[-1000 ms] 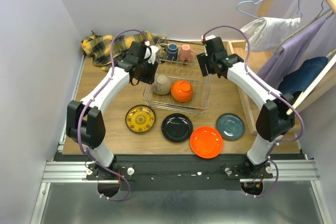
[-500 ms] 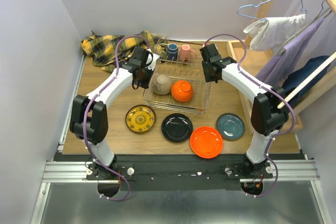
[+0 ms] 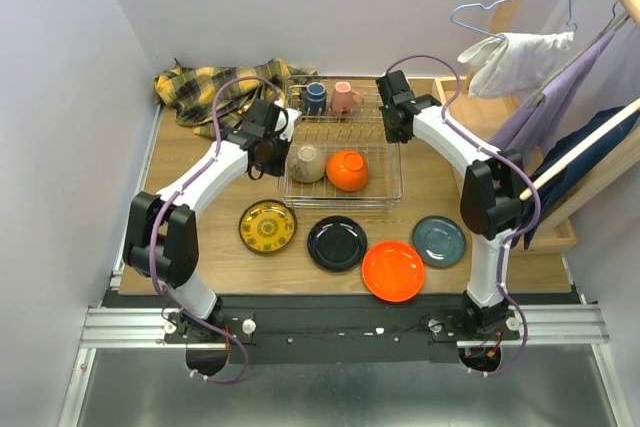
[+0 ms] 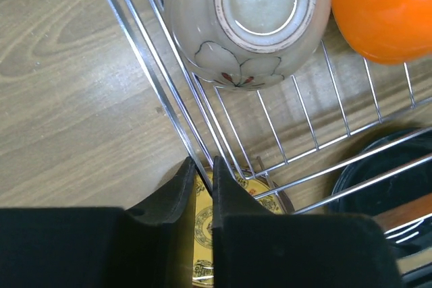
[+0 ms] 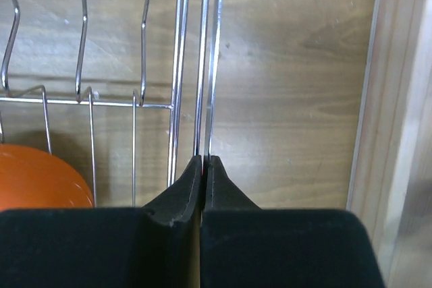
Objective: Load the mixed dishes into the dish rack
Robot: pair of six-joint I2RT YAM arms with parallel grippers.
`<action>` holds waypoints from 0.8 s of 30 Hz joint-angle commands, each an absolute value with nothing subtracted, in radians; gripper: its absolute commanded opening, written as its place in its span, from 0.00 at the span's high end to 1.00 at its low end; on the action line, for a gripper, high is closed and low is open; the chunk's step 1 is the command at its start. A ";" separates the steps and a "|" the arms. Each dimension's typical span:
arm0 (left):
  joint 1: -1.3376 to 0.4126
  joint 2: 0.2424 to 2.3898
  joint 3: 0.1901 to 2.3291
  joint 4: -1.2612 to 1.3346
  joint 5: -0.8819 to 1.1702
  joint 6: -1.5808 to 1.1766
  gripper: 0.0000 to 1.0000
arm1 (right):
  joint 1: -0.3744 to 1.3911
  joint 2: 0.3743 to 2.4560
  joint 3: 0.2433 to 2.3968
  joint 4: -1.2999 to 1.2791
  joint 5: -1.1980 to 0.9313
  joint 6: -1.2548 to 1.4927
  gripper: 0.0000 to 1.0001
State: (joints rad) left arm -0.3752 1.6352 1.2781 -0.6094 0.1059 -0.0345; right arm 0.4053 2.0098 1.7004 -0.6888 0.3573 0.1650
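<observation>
The dish rack (image 3: 343,182) stands mid-table holding an upturned beige bowl (image 3: 307,162), an orange bowl (image 3: 347,170), a blue cup (image 3: 315,97) and a pink cup (image 3: 345,97). My left gripper (image 3: 270,152) is shut on the rack's left rim wire (image 4: 169,85), its fingers (image 4: 182,187) pinching it; the beige bowl (image 4: 250,18) lies just beyond. My right gripper (image 3: 392,127) is shut on the right rim wire (image 5: 202,65), fingertips (image 5: 192,180) nearly touching. In front of the rack lie the yellow plate (image 3: 267,227), black plate (image 3: 336,243), orange plate (image 3: 393,270) and teal plate (image 3: 438,241).
A yellow plaid cloth (image 3: 205,87) is bunched at the back left. A wooden frame (image 5: 398,99) runs along the table's right side. Hangers with clothes (image 3: 515,57) hang at the far right. Purple cables loop above both arms.
Both grippers dropped onto the rack's side rims and closed on the wires. The rack has swung from a slight tilt to square with the table.
</observation>
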 commanded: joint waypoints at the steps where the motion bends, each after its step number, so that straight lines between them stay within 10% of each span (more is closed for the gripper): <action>1: -0.371 1.568 1.253 -0.696 0.193 0.005 0.75 | 0.390 2.097 1.795 -0.673 0.380 0.107 0.94; 8: -0.373 1.551 1.331 -0.704 0.175 0.003 0.50 | 0.390 2.017 1.778 -0.683 0.388 0.095 0.40; 12: -0.373 1.506 1.466 -0.727 0.187 0.011 0.47 | 0.391 1.931 1.812 -0.670 0.348 0.037 0.36; 16: -0.347 1.404 1.425 -0.733 0.160 0.032 0.47 | 0.400 1.904 1.829 -0.675 0.172 0.008 0.40; 24: -0.122 1.382 1.168 -0.867 0.322 0.213 0.53 | 0.504 1.997 1.867 -0.692 -0.345 0.008 0.82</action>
